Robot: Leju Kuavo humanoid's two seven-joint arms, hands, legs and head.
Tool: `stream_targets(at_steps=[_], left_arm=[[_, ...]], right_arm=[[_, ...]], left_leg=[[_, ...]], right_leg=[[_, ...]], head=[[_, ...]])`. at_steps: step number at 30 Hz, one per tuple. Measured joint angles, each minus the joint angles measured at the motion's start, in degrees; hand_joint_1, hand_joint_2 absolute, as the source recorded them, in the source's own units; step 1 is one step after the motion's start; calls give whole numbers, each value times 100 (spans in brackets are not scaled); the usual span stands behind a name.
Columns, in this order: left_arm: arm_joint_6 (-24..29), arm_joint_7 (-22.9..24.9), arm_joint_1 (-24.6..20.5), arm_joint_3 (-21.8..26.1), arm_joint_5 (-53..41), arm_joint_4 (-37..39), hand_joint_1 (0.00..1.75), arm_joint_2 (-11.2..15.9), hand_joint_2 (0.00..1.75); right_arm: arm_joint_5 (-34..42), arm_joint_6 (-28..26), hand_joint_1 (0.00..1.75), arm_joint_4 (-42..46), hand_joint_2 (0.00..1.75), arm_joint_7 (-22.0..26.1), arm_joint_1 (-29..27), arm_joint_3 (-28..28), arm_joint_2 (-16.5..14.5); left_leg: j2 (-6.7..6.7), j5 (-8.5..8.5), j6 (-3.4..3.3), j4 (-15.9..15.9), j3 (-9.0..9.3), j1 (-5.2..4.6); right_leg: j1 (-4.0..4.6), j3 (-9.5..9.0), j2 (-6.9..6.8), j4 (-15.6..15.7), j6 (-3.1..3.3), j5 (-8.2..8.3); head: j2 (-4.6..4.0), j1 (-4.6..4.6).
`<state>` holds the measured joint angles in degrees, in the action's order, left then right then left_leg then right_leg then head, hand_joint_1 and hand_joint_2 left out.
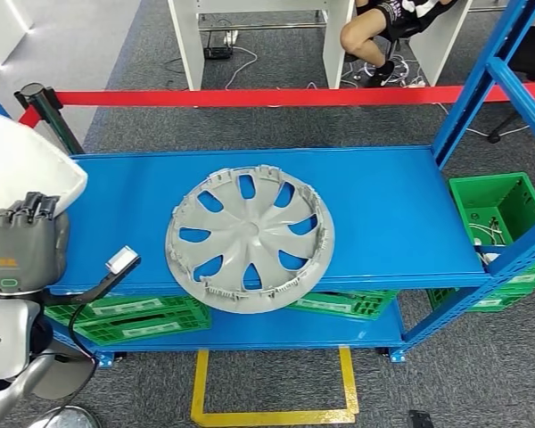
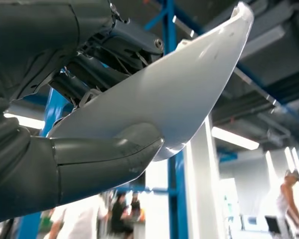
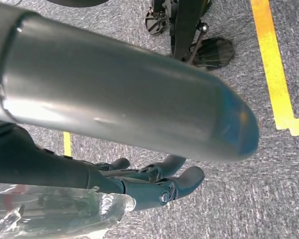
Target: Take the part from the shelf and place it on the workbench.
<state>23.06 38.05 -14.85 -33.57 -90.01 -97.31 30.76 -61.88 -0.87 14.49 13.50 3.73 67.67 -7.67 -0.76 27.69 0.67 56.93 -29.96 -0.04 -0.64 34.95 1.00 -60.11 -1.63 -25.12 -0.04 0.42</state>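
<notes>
A white curved plastic part (image 1: 22,165) is raised at the far left of the head view, and my left hand (image 1: 24,241) grips it from below. The left wrist view has the same white part (image 2: 178,84) pinched between my thick grey thumb (image 2: 102,159) and the darker fingers (image 2: 114,55) behind it. My right hand (image 3: 155,181) hangs above grey carpet with its fingers loosely apart and nothing in them.
A grey hubcap (image 1: 250,236) lies on the blue shelf (image 1: 386,214), overhanging its front edge. Green bins (image 1: 497,209) sit at the right and on the lower level. Red barrier tape (image 1: 251,96) runs behind; a seated person (image 1: 379,27) is beyond it. Yellow floor marking (image 1: 271,415) lies in front.
</notes>
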Motion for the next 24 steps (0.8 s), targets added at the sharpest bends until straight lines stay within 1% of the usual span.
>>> stream_targets(at_steps=[2, 5, 9, 11, 12, 14, 16, 18, 20, 24], left_arm=[[34, -4, -123, -210, 1, -87, 175, 141, 175], [60, -41, -216, -412, 1, -166, 175, 245, 175], [87, -200, -228, -558, 2, -185, 175, 258, 175], [89, -508, -140, -526, 2, -187, 175, 175, 175], [91, -742, -56, -462, 2, -188, 175, 91, 175], [114, -1340, 167, -246, 20, -183, 175, -175, 175], [114, -1971, 409, 43, 49, -171, 175, -513, 175], [107, -2467, 638, 350, 52, -152, 175, -867, 175], [125, -2711, 816, 610, 36, -128, 175, -1147, 175], [155, -2830, 1009, 936, 26, -78, 175, -1488, 175]], right_arm=[[-1, 0, 0, -7, 0, -6, -1, 1, 0], [-2, -1, 0, -13, 0, -17, -1, 2, 0], [-2, -8, 0, -16, 0, -64, -3, 2, 0], [-2, -18, 0, -21, 0, -87, -5, 3, 0], [-2, -25, 0, -25, 0, -97, -7, 4, 0], [-3, -33, 0, -29, 0, -128, -15, 11, 0], [-12, -38, 0, -30, 0, -177, -24, 26, 0], [-29, -44, 0, -30, 0, -226, -40, 42, 0], [-45, -46, 0, -30, 0, -251, -63, 54, 0], [-61, -46, 0, -30, 0, -264, -84, 86, 0]], left_leg=[[0, 0, 0, 0, 0, -2], [0, 1, 0, 0, 0, -3], [0, 1, -1, 0, -1, -4], [0, 1, -2, 0, -1, -5], [0, 2, -2, 0, -1, -5], [1, 3, -4, 0, -1, -6], [1, 4, -6, 0, -2, -7], [2, 5, -7, 0, -3, -7], [3, 6, -9, 0, -3, -7], [2, 7, -10, 0, -5, -7]], right_leg=[[-2, 0, -1, 1, 0, 0], [-3, 0, 0, 2, 0, 0], [-4, 0, 0, 3, 0, 0], [-4, 0, 0, 4, 0, 0], [-4, 0, 0, 4, -1, 0], [-5, 0, 0, 7, -1, 0], [-5, -1, 1, 11, -1, -1], [-6, -2, 3, 14, -2, 0], [-6, -2, 3, 16, -4, 2], [-5, -1, 1, 17, -4, 2]], head=[[0, 1], [0, 1], [0, -1], [0, 0], [0, 0], [0, 0], [0, 1], [0, 1], [0, 1], [0, 1]])
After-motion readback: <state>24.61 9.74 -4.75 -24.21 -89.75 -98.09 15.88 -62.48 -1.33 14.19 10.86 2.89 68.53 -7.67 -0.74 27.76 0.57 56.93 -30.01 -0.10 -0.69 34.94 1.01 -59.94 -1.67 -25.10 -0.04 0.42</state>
